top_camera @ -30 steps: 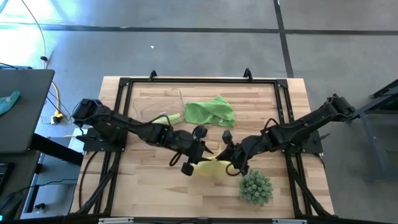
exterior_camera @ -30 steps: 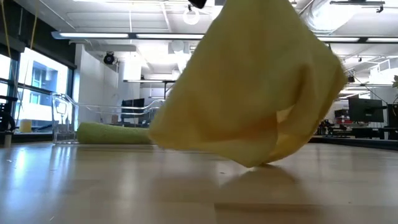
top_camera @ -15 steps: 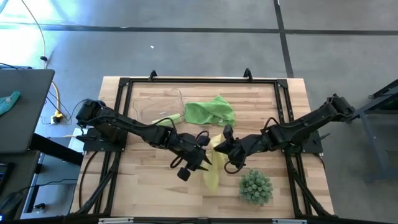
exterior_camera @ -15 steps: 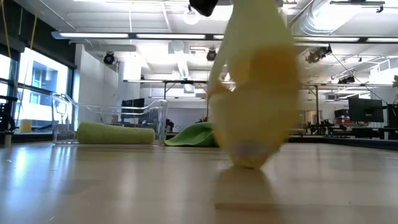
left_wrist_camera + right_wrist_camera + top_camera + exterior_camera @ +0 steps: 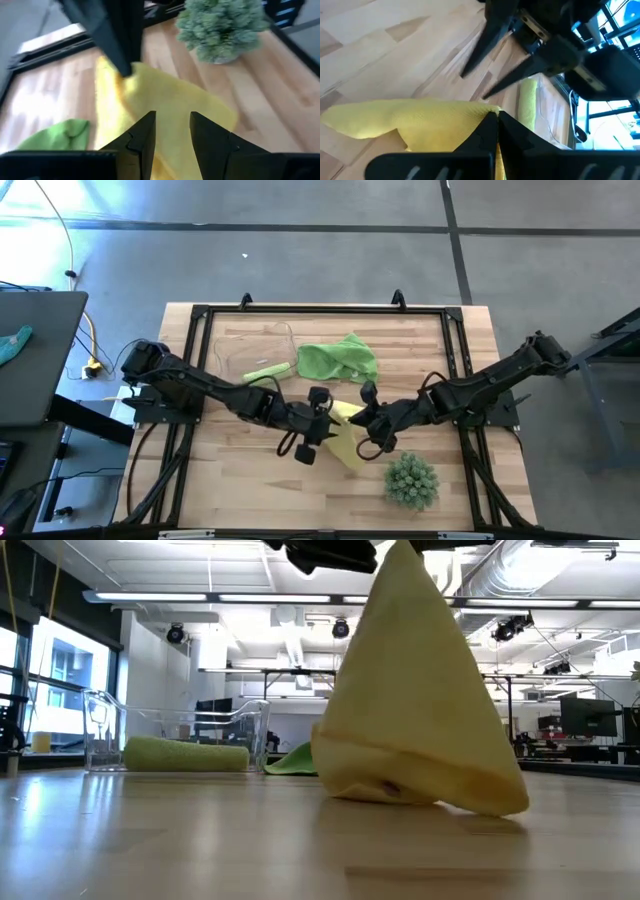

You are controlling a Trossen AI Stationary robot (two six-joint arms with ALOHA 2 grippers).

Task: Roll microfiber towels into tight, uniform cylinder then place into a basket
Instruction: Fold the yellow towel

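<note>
One rolled green towel (image 5: 185,754) beside basket (image 5: 100,730), low and high views

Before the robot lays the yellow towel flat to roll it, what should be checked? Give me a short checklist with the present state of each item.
1. Right gripper shut on the yellow towel: ok.
2. Left gripper also gripping the towel: cannot tell; its fingers are apart.
3. Towel spread flat: not ok; it hangs bunched, its low end on the table.
4. Spiky plant clear of the towel: ok.
5. Basket has room: ok; one green roll inside.
6. Loose green towel rolled: not ok.
</note>
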